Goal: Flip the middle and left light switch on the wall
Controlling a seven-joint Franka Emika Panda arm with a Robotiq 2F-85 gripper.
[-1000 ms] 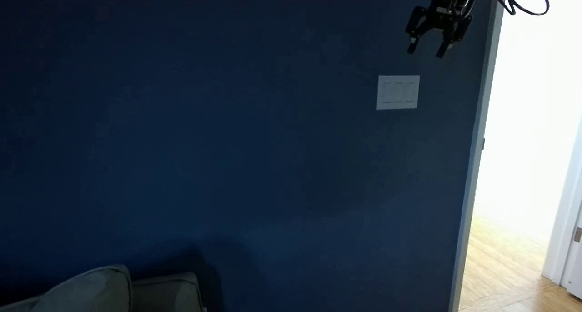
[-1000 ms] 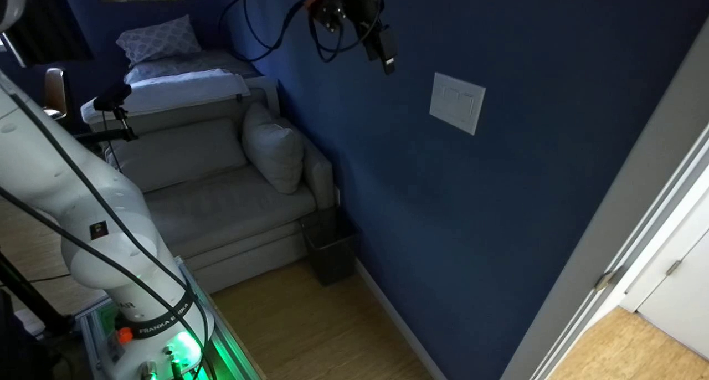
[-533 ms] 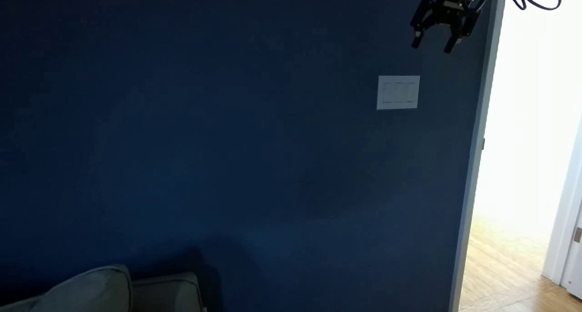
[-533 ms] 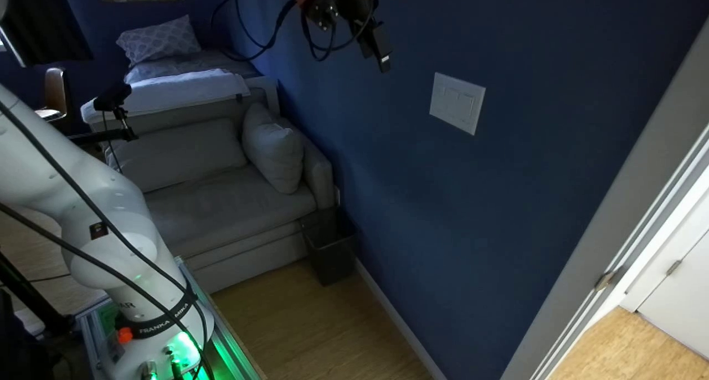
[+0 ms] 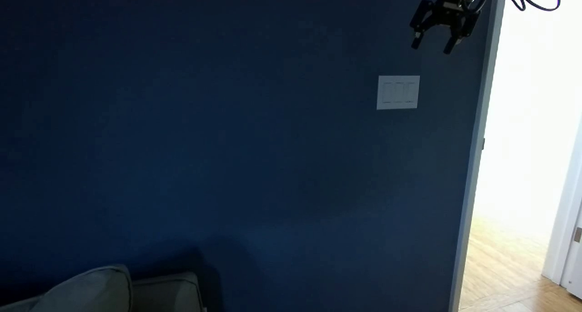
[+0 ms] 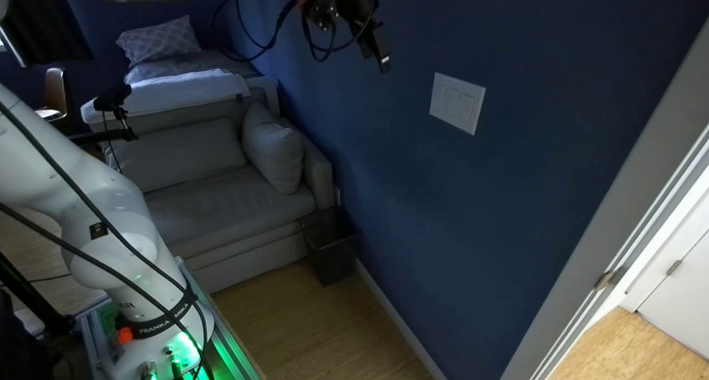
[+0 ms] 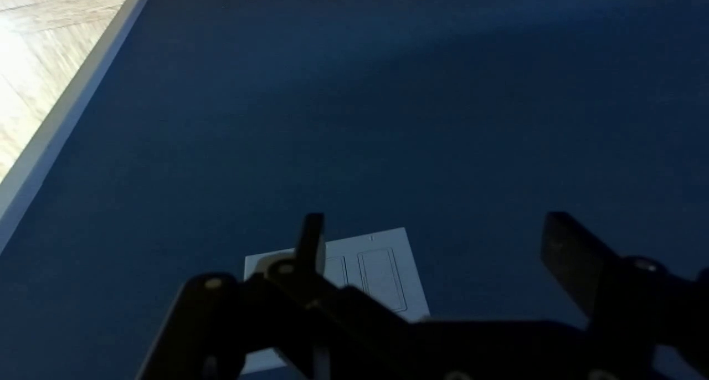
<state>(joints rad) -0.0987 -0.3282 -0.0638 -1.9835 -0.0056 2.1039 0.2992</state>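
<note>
The pale switch plate (image 5: 398, 105) is on the dark blue wall (image 5: 273, 143) and has three rockers side by side. The middle switch (image 5: 398, 93) and left switch (image 5: 387, 93) show in an exterior view. The plate also shows in the other exterior view (image 6: 443, 116). My gripper (image 5: 432, 46) is open and empty, above and right of the plate there, off the wall; it also shows in an exterior view (image 6: 385, 64). In the wrist view, which looks upside down, one finger of the gripper (image 7: 435, 219) covers much of the plate (image 7: 412, 280). The rockers' tilt cannot be told.
A white door frame (image 5: 477, 153) and bright doorway stand right of the plate. A grey sofa (image 6: 221, 203) with cushions and a dark bin (image 6: 330, 258) stand along the wall. Cables (image 6: 277, 31) hang from the wrist. The arm's base (image 6: 160, 335) glows green.
Over the first half second my gripper moved slightly up and away from the plate, and the arm shifted back. Since then it has stayed almost still. The plate looks unchanged.
</note>
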